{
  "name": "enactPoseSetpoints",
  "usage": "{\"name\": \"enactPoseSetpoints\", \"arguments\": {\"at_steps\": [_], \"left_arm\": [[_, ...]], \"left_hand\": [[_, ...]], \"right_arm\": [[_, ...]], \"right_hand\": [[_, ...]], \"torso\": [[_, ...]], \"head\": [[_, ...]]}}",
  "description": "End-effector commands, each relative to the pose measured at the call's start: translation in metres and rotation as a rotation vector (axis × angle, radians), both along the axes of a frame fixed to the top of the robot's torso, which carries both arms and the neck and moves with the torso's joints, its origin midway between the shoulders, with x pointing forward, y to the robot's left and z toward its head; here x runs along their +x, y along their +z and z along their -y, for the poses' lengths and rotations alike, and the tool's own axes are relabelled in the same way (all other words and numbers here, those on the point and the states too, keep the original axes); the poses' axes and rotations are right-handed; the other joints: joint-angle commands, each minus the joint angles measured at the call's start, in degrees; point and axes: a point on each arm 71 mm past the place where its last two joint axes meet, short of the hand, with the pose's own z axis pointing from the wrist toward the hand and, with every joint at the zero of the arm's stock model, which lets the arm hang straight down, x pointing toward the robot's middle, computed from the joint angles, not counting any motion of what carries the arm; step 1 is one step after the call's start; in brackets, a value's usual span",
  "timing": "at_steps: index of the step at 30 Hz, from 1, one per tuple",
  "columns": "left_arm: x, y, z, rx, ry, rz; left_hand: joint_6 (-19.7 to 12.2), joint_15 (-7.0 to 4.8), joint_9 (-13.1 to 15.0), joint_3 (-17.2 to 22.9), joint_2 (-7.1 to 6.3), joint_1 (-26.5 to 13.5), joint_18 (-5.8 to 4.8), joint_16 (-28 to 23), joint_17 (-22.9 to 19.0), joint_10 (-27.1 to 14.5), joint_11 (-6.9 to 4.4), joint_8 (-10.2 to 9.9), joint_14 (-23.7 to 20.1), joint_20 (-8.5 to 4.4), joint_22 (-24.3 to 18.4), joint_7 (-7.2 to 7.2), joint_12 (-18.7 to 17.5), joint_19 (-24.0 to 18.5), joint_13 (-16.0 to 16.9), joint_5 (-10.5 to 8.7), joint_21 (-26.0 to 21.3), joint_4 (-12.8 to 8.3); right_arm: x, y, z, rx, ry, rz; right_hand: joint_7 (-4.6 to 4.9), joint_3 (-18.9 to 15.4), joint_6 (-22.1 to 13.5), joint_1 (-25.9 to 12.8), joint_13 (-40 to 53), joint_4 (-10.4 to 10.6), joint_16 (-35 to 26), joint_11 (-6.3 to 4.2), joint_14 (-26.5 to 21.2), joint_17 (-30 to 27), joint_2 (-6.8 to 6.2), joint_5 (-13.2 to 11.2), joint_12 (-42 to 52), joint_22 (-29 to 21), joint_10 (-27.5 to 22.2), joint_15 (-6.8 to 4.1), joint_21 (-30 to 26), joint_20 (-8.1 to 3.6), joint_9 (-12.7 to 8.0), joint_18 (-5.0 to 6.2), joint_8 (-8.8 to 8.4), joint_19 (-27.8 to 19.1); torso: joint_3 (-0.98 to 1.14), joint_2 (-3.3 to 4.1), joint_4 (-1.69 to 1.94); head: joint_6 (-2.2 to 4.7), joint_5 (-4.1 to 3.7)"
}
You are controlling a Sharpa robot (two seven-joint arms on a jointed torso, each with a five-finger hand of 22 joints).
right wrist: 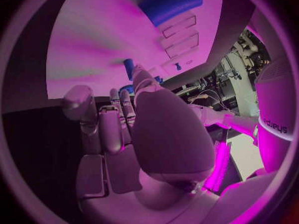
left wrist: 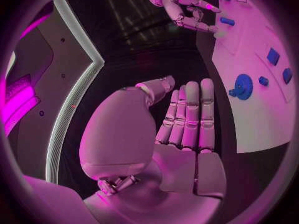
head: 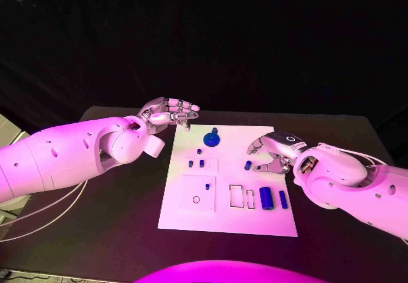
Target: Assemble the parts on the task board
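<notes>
Head view: left robot hand (head: 170,112) spread, holding nothing (beside task board (head: 229,221)); right robot hand (head: 273,154) over board, grip state unclear.

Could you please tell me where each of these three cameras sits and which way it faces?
Head view: on the robot's head, looking down at the task board; both arms enter, left hand, right hand.
Left wrist view: behind the left hand, facing the board's edge and the blue gear.
Right wrist view: behind the right hand, facing the board and a large blue cylinder.
Shared: head and left wrist views both show the gear and the right hand.
</notes>
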Motion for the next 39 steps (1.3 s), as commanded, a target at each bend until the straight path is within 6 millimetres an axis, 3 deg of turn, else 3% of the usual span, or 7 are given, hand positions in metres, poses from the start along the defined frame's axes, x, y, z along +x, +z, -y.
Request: {"name": "enactPoseSetpoints", "arguments": {"at_steps": [1, 14, 16, 27, 30, 32, 39], "left_arm": [[0.000, 0.001, 0.002, -0.013, -0.019, -0.001], [0.000, 0.001, 0.002, -0.012, -0.017, -0.003], [0.000, 0.001, 0.002, -0.012, -0.017, -0.003], [0.000, 0.001, 0.002, -0.011, -0.016, -0.004], [0.000, 0.001, 0.002, -0.010, -0.015, -0.004], [0.000, 0.001, 0.001, -0.010, -0.015, -0.004], [0.000, 0.001, 0.002, -0.010, -0.014, -0.004]], "left_hand": [[-0.1, 0.10, -0.1, -0.4, 0.36, 0.3, 0.83, -0.4, -0.1, -0.2, -0.01, -0.3, -0.4, 0.12, -0.1, 0.11, 0.3, -0.1, -0.1, 0.01, -0.3, 0.0], [-0.1, 0.10, -0.1, -0.4, 0.36, 0.3, 0.83, -0.4, -0.1, -0.2, -0.01, -0.3, -0.4, 0.12, -0.1, 0.11, 0.3, -0.1, -0.1, 0.01, -0.3, 0.0], [-0.1, 0.11, -0.1, -0.4, 0.40, 0.3, 0.83, -0.4, -0.1, -0.2, 0.00, -0.3, -0.4, 0.14, -0.1, 0.12, 0.3, -0.1, -0.1, 0.01, -0.4, 0.0], [-0.1, 0.11, -0.1, -0.4, 0.40, 0.3, 0.83, -0.4, -0.1, -0.2, 0.00, -0.3, -0.4, 0.14, -0.1, 0.12, 0.3, -0.1, -0.1, 0.01, -0.4, 0.0], [-0.1, 0.11, -0.1, -0.4, 0.40, 0.3, 0.83, -0.4, -0.1, -0.3, 0.00, -0.3, -0.4, 0.14, -0.1, 0.12, 0.3, -0.1, -0.1, 0.01, -0.4, 0.0], [-0.1, 0.12, -0.1, -0.4, 0.48, 0.3, 0.83, -0.5, -0.1, -0.3, 0.01, -0.3, -0.4, 0.15, -0.1, 0.13, 0.3, -0.1, -0.1, 0.02, -0.4, 0.1], [-0.1, 0.12, -0.1, -0.4, 0.48, 0.3, 0.83, -0.5, -0.1, -0.3, 0.01, -0.3, -0.4, 0.15, -0.1, 0.13, 0.3, -0.1, -0.1, 0.02, -0.4, 0.1]], "right_arm": [[0.000, -0.006, -0.003, -0.040, 0.018, -0.036], [0.001, -0.014, -0.014, -0.057, 0.036, -0.061], [0.000, -0.015, -0.015, -0.055, 0.041, -0.063], [0.001, -0.018, -0.019, -0.062, 0.045, -0.055], [0.002, -0.019, -0.019, -0.070, 0.042, -0.049], [0.002, -0.019, -0.019, -0.072, 0.040, -0.039], [0.001, -0.017, -0.020, -0.039, 0.029, 0.005]], "right_hand": [[0.18, 0.3, 0.2, 0.7, 0.1, 0.2, 0.5, -0.39, 1.2, 0.4, 0.35, -0.2, 0.7, 0.3, 0.8, -0.11, 0.7, -0.16, -0.1, 0.12, -0.24, 0.7], [0.62, 4.4, 3.2, 0.9, -0.1, 0.1, 0.8, -2.20, 1.7, 0.8, 2.06, -0.4, 3.8, 3.5, 8.2, -1.62, 7.0, -1.53, -0.3, -0.94, 0.30, 3.2], [0.74, 6.3, 4.3, 0.9, -0.2, 0.1, 1.0, -2.61, 1.8, 1.0, 2.41, -0.8, 3.3, 4.3, 10.3, -2.02, 8.4, -1.82, -0.3, -1.18, 0.59, 3.5], [0.66, 14.3, 6.9, -0.2, -0.3, -0.1, 1.4, -3.01, 2.0, 1.4, 0.99, -2.3, -0.7, 6.0, 14.9, -2.37, 10.8, -2.28, -0.2, -1.61, 1.17, 4.2], [0.58, 16.0, 7.7, 0.0, -0.2, -0.4, 1.4, -3.12, 1.9, 1.4, 1.01, -2.6, -1.3, 6.3, 15.5, -2.44, 11.3, -2.35, 0.1, -1.68, 1.53, 4.3], [0.53, 18.2, 8.2, -0.1, -0.1, -0.7, 1.5, -3.23, 1.9, 1.4, 0.89, -4.7, -1.9, 6.5, 16.3, -2.50, 11.5, -2.43, 0.3, -1.72, 1.79, 4.3], [0.07, 21.6, 10.4, 0.0, 0.6, -2.4, 1.7, -3.90, 2.0, 1.6, 1.37, -4.7, -2.0, 7.8, 19.1, -3.06, 13.8, -2.83, 1.7, -2.08, 3.55, 4.9]], "torso": [[-0.07, 0.02, 0.01], [-0.10, -0.01, 0.02], [-0.10, 0.00, -0.01], [-0.09, -0.03, 0.01], [-0.09, -0.02, 0.03], [-0.06, -0.03, 0.01], [-0.07, -0.03, -0.02]], "head": [[-0.10, 0.06], [-0.38, 0.13], [-0.41, 0.16], [-0.49, 0.13], [-0.55, 0.12], [-0.58, 0.15], [-0.54, 0.13]]}}
